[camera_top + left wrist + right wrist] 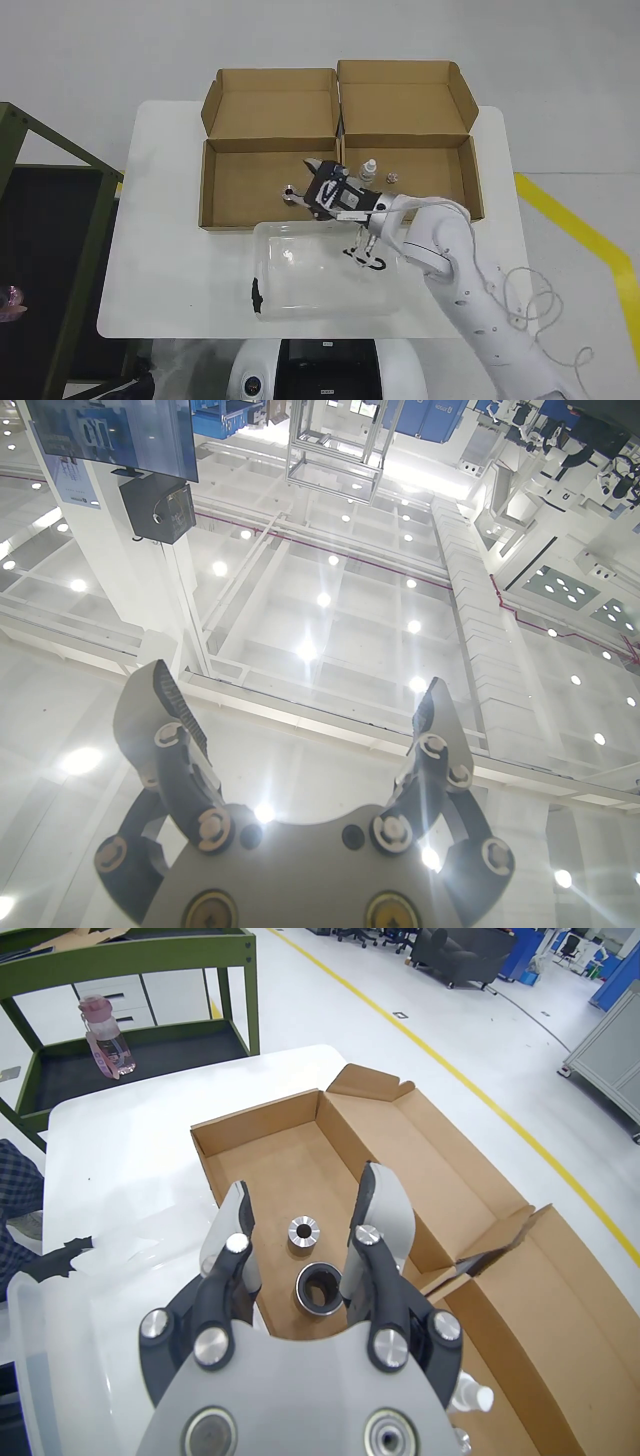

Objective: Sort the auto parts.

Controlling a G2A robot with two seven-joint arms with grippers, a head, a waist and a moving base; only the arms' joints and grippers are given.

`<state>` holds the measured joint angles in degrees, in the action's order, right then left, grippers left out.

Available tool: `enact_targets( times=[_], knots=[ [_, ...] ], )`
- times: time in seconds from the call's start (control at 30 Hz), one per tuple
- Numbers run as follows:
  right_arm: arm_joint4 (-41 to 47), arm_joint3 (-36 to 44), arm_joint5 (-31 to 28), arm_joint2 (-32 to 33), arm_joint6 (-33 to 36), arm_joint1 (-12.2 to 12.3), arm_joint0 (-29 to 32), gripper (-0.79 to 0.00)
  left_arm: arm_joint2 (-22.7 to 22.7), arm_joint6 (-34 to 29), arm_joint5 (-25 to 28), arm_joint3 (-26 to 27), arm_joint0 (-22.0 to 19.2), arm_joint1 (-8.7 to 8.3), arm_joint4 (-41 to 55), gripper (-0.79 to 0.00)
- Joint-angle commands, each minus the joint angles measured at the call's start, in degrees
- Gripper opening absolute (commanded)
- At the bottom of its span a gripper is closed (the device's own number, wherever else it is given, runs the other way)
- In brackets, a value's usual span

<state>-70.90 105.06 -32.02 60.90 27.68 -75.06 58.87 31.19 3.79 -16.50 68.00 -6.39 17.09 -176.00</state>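
Auto parts are seen on the floor of the left cardboard box (260, 1163): a silver sleeve (303, 1231) and a black ring (318, 1289), set just beside each other near the wall next to the right cardboard box (525, 1288). The right gripper (306, 1185) is held over them, jaws spread and empty. A white bottle-shaped part (370, 168) is seen in the right cardboard box. The left gripper (297, 680) is pointed at the ceiling, jaws apart.
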Motion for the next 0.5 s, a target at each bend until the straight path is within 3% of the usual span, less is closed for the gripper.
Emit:
enact_targets(
  times=[0.0, 0.3, 0.47],
  knots=[
    [-0.37, 2.09, -0.69, 2.43, -0.81, 0.58, 2.52, -0.249, 0.00, 0.00, 0.00, 0.00, 0.00, 0.00, 0.00, 0.000],
    [-0.68, 8.00, -4.06, 12.78, -7.37, 2.73, 12.74, -0.012, 0.00, 0.00, 0.00, 0.00, 0.00, 0.00, 0.00, 0.000],
    [-0.42, 9.15, -4.80, 19.42, -12.73, 3.70, 18.33, 0.000, 0.00, 0.00, 0.00, 0.00, 0.00, 0.00, 0.00, 0.000]
  ],
)
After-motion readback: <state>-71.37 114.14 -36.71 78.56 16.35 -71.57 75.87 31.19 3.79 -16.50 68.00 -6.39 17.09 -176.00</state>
